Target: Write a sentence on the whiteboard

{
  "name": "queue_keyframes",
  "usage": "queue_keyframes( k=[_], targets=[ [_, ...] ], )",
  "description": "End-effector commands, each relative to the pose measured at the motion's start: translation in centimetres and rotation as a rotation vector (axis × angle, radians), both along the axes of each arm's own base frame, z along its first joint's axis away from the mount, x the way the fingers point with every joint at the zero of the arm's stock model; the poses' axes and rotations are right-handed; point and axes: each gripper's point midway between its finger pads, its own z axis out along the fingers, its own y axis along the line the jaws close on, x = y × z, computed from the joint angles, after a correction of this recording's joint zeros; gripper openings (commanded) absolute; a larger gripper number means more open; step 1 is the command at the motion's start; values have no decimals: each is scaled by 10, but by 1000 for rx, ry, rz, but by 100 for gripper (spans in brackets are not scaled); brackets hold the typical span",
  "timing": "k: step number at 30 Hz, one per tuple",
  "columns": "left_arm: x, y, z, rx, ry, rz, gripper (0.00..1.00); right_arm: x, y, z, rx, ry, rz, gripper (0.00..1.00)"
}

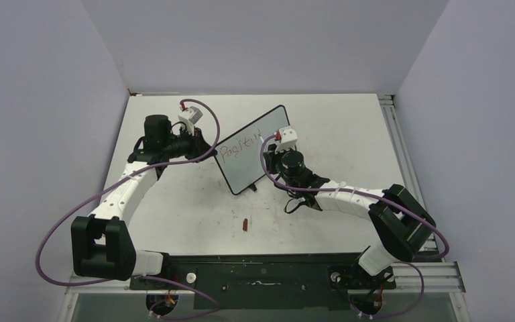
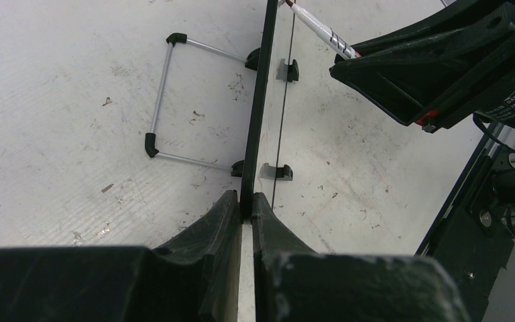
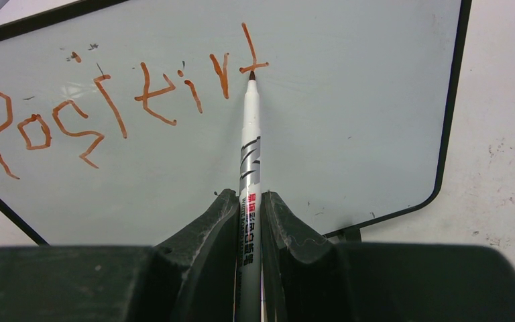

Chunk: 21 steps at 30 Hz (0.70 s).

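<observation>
The whiteboard (image 1: 251, 157) stands tilted at the table's middle, black-framed, with one line of reddish handwritten letters (image 1: 241, 145) on its face. In the right wrist view the letters (image 3: 107, 107) run across the board (image 3: 349, 121). My right gripper (image 3: 248, 201) is shut on a silver marker (image 3: 249, 147) whose tip touches the board just below the last stroke. My left gripper (image 2: 246, 200) is shut on the board's black edge (image 2: 260, 100), seen edge-on. The marker (image 2: 322, 37) and my right gripper (image 2: 442, 67) also show in the left wrist view.
A red marker cap (image 1: 245, 225) lies on the tabletop in front of the board. The board's wire stand (image 2: 164, 100) rests on the table behind it. A metal rail (image 1: 392, 127) runs along the table's right edge.
</observation>
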Motion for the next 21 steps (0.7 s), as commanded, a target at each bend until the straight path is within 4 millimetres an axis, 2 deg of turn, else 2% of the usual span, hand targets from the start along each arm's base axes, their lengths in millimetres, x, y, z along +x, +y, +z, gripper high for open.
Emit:
queue_keyframes(
  k=[1, 13, 21],
  targets=[
    [7, -1, 27, -11, -100, -14, 0, -5, 5, -2, 16, 3, 19, 5],
    [7, -1, 28, -13, -103, -16, 0, -3, 0, -2, 0, 4, -8, 5],
    [6, -1, 29, -12, -106, -14, 0, 6, -1, 12, -4, -26, -39, 5]
  ],
)
